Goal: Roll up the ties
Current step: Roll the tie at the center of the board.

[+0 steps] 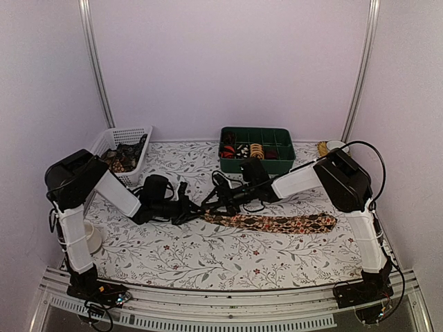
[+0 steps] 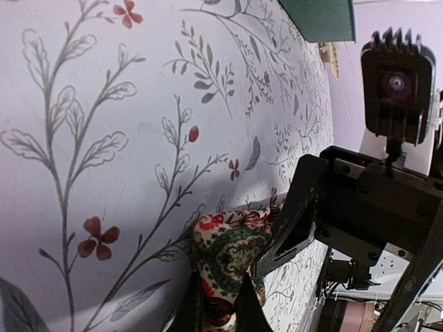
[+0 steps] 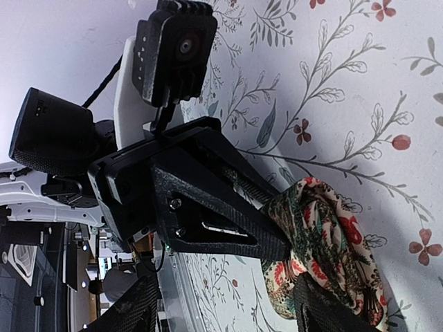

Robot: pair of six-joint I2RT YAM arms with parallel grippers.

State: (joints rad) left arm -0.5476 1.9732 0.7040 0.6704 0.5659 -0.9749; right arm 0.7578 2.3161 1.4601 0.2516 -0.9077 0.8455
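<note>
A dark brown floral tie [image 1: 277, 222] lies flat across the middle of the table, its left end bunched up. My left gripper [image 1: 192, 208] is shut on that bunched end [image 2: 230, 252], with the cloth pinched between its two fingers [image 2: 181, 312]. My right gripper [image 1: 216, 201] meets it from the right and stands open [image 3: 228, 304]. One of its fingers [image 3: 325, 311] rests against the folded cloth [image 3: 322, 235] and the other [image 3: 131, 311] stands well clear. Rolled ties fill some compartments of the green tray [image 1: 243, 151].
The green compartment tray [image 1: 277, 160] stands at the back centre. A white mesh basket [image 1: 114, 142] with loose ties sits at the back left. A white cup [image 1: 91, 236] is by the left arm's base, and a white bowl [image 1: 337, 145] is at the back right.
</note>
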